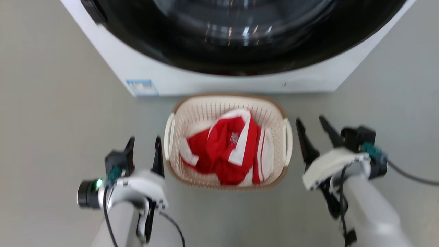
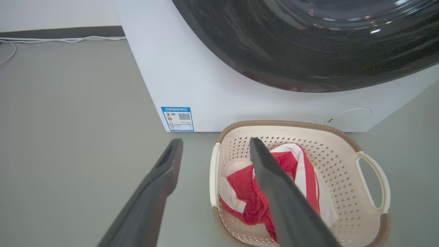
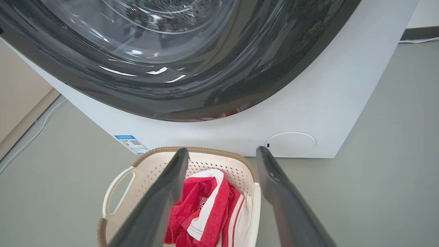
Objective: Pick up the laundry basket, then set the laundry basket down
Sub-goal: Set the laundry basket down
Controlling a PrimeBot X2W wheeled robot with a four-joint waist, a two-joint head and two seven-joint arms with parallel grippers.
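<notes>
The laundry basket (image 1: pixel 202 115) sits in the middle of my head view on the grey floor (image 1: pixel 61 113), with its far rim close to the white front of the washing machine (image 1: pixel 212 82). A red and white garment (image 1: pixel 229 147) lies bunched inside it. The head picture is a little smeared, but the basket looks flat on the floor and not lifted.

As for progress, I can't settle it from this. A basket on the floor with neither arm holding it fits the approach before the lift, and it fits the release after the set-down equally well.

My left gripper (image 1: pixel 144 140) is at the lower left of the head view. Its fingers are spread wide and have hold of nothing. Its inner finger is just beside the basket's left loop handle (image 1: pixel 168 137), and I can't tell whether they touch. In the left wrist view that handle (image 2: pixel 214 175) falls between the two fingers, one over the floor and one over the garment.

My right gripper (image 1: pixel 310 120) is at the right, equally wide open and empty, near the right loop handle (image 1: pixel 287 140) with a strip of floor between them. In the right wrist view its fingers frame the basket's rim (image 3: pixel 205 150).
</notes>
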